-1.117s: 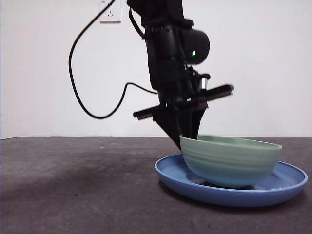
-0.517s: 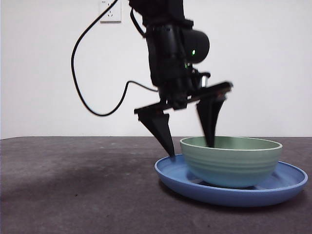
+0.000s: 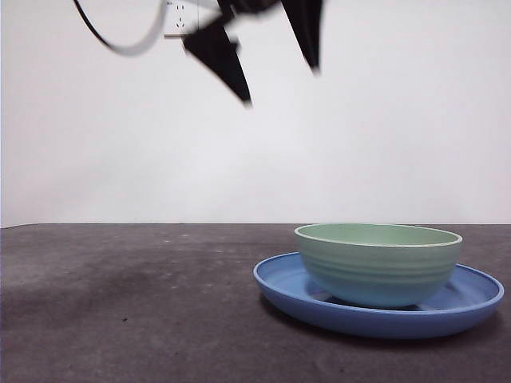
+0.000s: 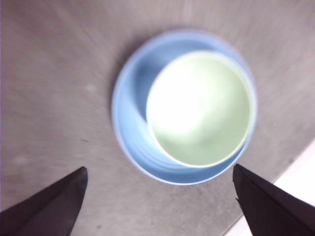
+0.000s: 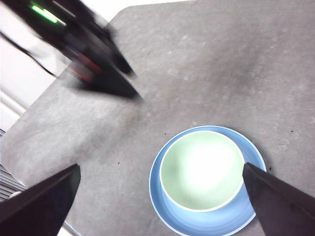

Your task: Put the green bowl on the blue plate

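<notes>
Table (image 3: 120,303) carries the blue plate (image 3: 275,281), green bowl (image 3: 378,263) sitting inside it, maybe slightly off-centre. Job looks done. Left hand (image 3: 271,68) hangs high above, spread and empty; right hand (image 5: 157,196) too.

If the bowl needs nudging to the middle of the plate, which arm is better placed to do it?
Probably left. Its open gripper hangs high and to the left of the green bowl, which sits off-centre on the blue plate. The right gripper, also open, looks down from farther off.
</notes>
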